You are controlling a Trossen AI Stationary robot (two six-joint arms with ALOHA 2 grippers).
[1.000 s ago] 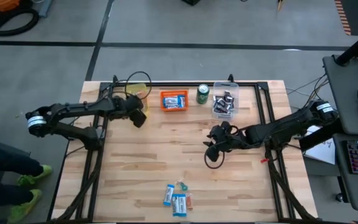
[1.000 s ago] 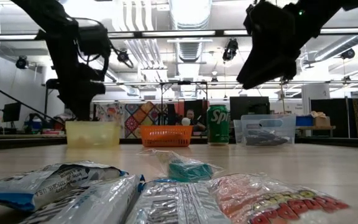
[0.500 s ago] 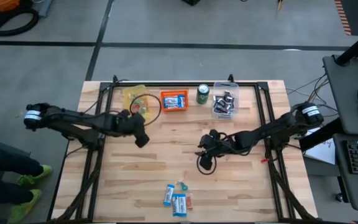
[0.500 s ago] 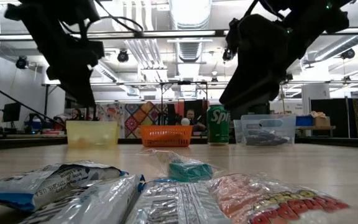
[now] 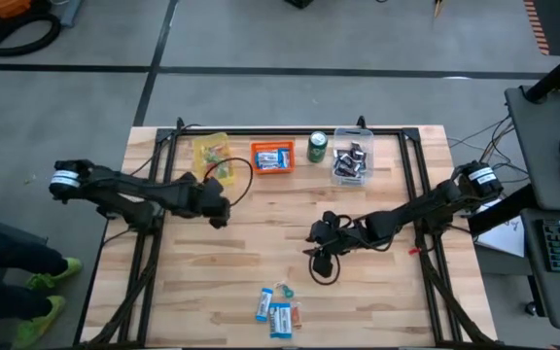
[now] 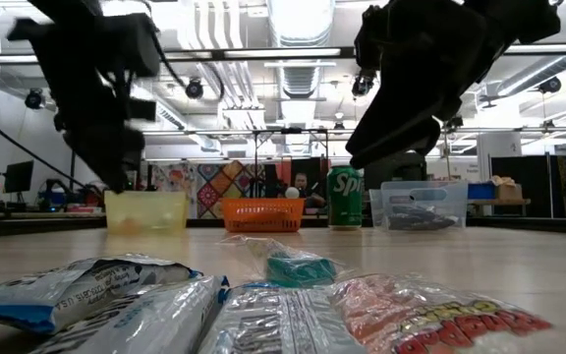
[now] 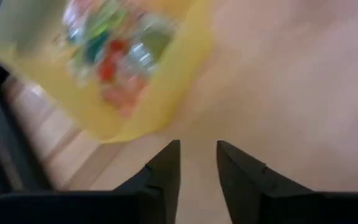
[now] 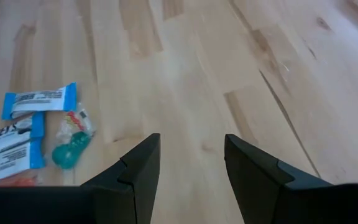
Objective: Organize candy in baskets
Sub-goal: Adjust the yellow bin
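Observation:
A pile of candy (image 5: 278,309) lies near the table's near edge: blue-and-white bars, a teal sweet and a red-orange packet. It also shows in the low view (image 6: 263,305) and the right wrist view (image 8: 36,130). The yellow basket (image 5: 212,156) holds colourful sweets (image 7: 114,59). The orange basket (image 5: 272,157) holds blue-and-white bars, and the clear basket (image 5: 351,161) holds dark mini bars. All three stand along the far edge. My left gripper (image 7: 197,163) is open and empty, above the table just on the near side of the yellow basket. My right gripper (image 8: 191,158) is open and empty, above mid-table (image 5: 319,241), on the far side of the pile.
A green soda can (image 5: 317,146) stands between the orange and clear baskets. A dark metal frame (image 5: 411,170) runs along the table's far, left and right sides. Bare wood lies between the baskets and the candy pile.
My left gripper has come away from the yellow basket toward the table's near edge. My right gripper has gone toward the near edge and a little left, toward the candy pile. The candy and baskets have stayed where they were.

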